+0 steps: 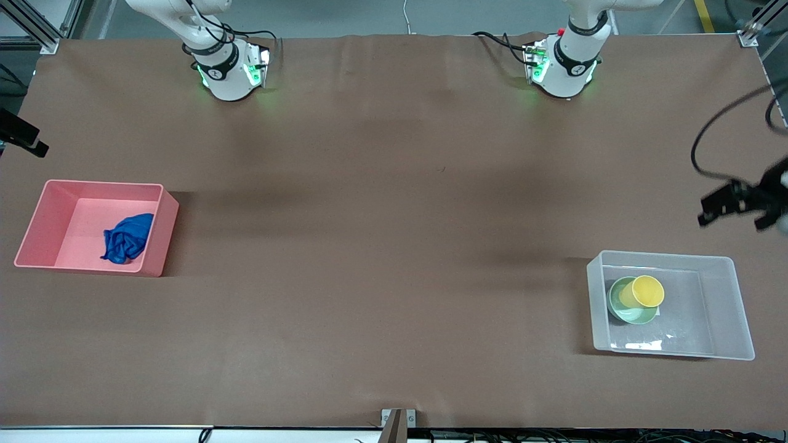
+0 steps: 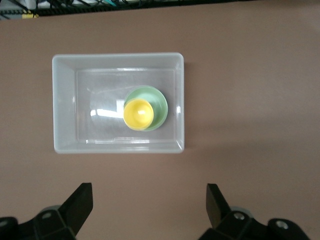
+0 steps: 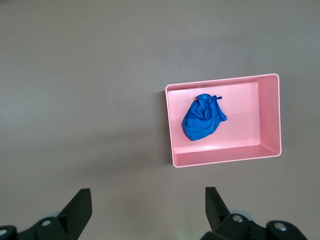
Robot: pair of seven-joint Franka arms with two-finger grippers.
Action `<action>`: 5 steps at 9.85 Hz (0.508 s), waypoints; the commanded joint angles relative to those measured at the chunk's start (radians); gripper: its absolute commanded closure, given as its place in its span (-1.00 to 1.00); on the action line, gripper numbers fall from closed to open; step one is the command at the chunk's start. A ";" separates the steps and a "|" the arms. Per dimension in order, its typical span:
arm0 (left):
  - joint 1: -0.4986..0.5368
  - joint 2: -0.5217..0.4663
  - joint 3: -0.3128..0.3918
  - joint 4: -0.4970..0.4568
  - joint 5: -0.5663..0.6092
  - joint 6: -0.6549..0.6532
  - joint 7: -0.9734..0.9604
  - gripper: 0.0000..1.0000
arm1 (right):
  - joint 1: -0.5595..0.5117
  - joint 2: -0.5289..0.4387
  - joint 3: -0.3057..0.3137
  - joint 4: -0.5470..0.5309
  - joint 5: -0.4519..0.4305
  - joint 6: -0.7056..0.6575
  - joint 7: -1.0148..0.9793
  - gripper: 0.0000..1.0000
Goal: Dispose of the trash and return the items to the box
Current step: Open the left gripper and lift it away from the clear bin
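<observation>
My left gripper (image 2: 149, 207) hangs with jaws released above bare tabletop (image 1: 394, 203) beside the box (image 1: 735, 307) – yellow cup (image 1: 645, 291) on mint bowl (image 1: 634, 315) inside – while my right gripper (image 3: 147, 210), jaws spread, hangs high over the pink bin (image 1: 37, 227) holding the blue trash (image 1: 127, 239).

The cup (image 1: 644, 291) hides part of the bowl (image 1: 628, 307) under it. The left hand (image 1: 748, 203) is blurred at the front view's edge, partly cut off. The right hand (image 3: 148, 215) shows only 2 fingertips, its body cut off.
</observation>
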 commanded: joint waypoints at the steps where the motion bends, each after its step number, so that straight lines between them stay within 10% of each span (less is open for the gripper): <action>1: 0.032 -0.156 -0.086 -0.156 0.028 -0.040 -0.049 -1.00 | -0.002 0.000 0.003 0.005 -0.002 0.005 0.000 -1.00; 5: 0.035 -0.107 -0.116 0.039 0.020 -0.187 -0.043 -1.00 | -0.002 0.000 0.003 0.005 -0.001 0.005 0.001 -1.00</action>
